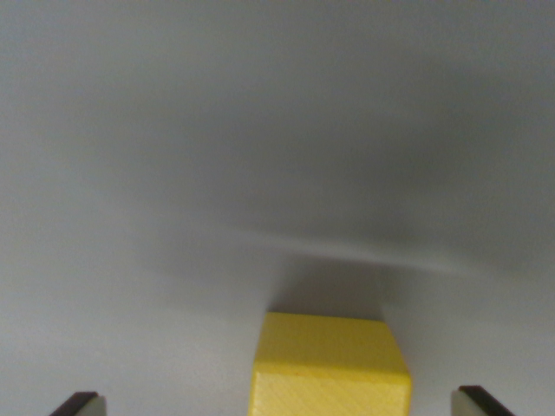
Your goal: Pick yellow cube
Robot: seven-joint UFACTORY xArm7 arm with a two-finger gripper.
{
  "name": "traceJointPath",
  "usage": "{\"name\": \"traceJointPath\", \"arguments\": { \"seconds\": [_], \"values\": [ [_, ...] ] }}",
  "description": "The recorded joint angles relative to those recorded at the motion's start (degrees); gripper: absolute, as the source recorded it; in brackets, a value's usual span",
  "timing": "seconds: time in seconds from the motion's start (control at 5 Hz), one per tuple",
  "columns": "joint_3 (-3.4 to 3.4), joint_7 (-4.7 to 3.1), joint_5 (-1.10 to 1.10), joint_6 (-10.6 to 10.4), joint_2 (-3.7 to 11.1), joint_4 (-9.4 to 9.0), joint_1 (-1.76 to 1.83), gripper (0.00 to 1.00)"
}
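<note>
Yellow cube: you have the yellow cube (329, 368) low in the wrist view, a little to the view's right of centre, its lower part cut off by the bottom edge. You see one side face and part of the top face; the top face shows fine diagonal lines.

Cube's footing: it sits on the tabletop (173, 173), a plain pale grey surface that fills the rest of the view.

Pincer: your pincer (282, 406) stands wide apart, holding nothing. Only the two fingertips show, as dark-edged pads in the bottom corners of the view, one at the wrist view's left (80, 404) and one at the wrist view's right.

Cube against pincer: the cube lies between the two fingertips, apart from both, with bare tabletop showing on each side. It sits nearer the pad on the view's right than the one on the view's left.

Shadow: a soft dark patch lies on the tabletop just behind the cube, and a broader dim band spreads across the upper right of the view.

Sharpness: the tabletop is blurred, with a faint pale streak above the cube; you cannot tell any texture there.
</note>
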Motion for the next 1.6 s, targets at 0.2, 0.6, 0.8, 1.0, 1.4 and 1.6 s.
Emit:
{"name": "traceJointPath", "arguments": {
  "seconds": [0.2,0.6,0.8,1.0,1.4,1.6],
  "values": [
    [-0.09,-0.24,-0.01,-1.77,0.69,-1.26,0.02,0.0],
    [-0.16,-0.46,-0.03,-3.37,1.3,-2.39,0.04,0.0],
    [-0.16,-0.46,-0.03,-3.37,1.3,-2.39,0.04,0.0],
    [-0.23,-0.64,-0.04,-4.69,1.81,-3.33,0.05,0.0],
    [-0.28,-0.77,-0.05,-5.71,2.21,-4.06,0.06,0.0],
    [-0.28,-0.77,-0.05,-5.71,2.21,-4.06,0.06,0.0]
  ]
}}
